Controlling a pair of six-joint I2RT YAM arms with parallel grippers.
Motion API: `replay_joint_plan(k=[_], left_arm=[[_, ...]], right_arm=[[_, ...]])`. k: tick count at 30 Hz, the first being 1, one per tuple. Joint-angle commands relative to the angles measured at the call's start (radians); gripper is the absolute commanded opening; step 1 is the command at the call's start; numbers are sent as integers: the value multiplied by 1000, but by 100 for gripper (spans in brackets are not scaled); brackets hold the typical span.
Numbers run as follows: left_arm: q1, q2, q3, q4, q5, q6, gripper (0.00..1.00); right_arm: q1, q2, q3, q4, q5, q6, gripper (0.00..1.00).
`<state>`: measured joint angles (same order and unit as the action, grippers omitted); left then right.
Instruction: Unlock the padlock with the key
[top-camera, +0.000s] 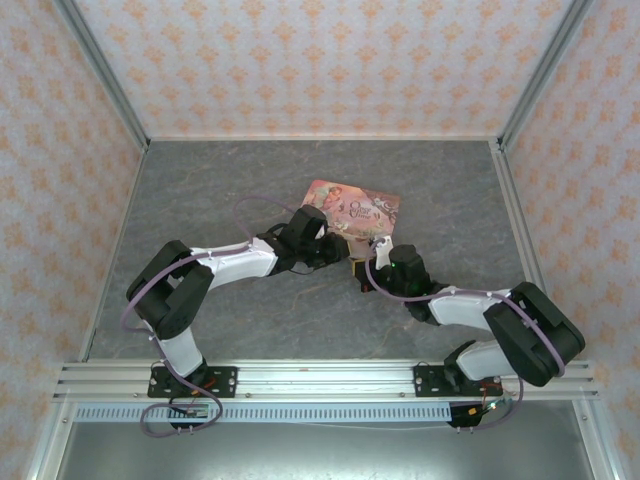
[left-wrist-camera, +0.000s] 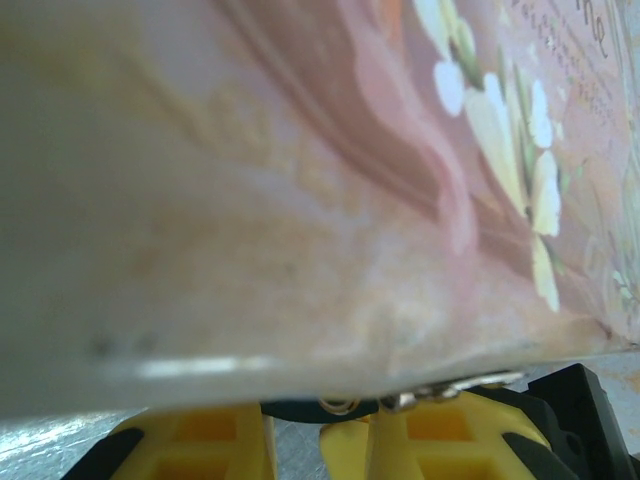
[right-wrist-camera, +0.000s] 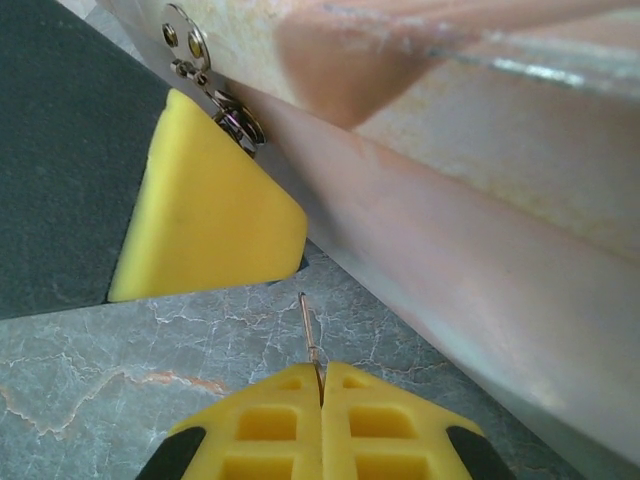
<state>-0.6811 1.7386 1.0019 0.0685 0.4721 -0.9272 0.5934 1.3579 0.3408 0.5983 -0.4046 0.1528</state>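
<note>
A pink illustrated tin (top-camera: 352, 207) lies on the grey marbled table (top-camera: 220, 190) — near its middle.

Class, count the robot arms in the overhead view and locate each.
2. The left arm reaches from the near-left to the pink tin; the right arm from the near-right. None looks hidden.

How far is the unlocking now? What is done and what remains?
Done: the right gripper is shut on a thin metal key. In hand: the left gripper sits at the pink tin's metal clasp, and the key tip lies short of it. Left: insert the key, turn it, open the padlock, which I cannot make out clearly.
</note>
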Motion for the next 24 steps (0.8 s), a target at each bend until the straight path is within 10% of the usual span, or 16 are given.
replay_joint_plan(k=[1,24], left_arm=[[-9,-36,41,13,31,-23,11],[-16,-43,47,24,65,-52,11]], right_arm=[[7,-8,19,65,1,-1,0],[6,6,9,154,20,-10,0]])
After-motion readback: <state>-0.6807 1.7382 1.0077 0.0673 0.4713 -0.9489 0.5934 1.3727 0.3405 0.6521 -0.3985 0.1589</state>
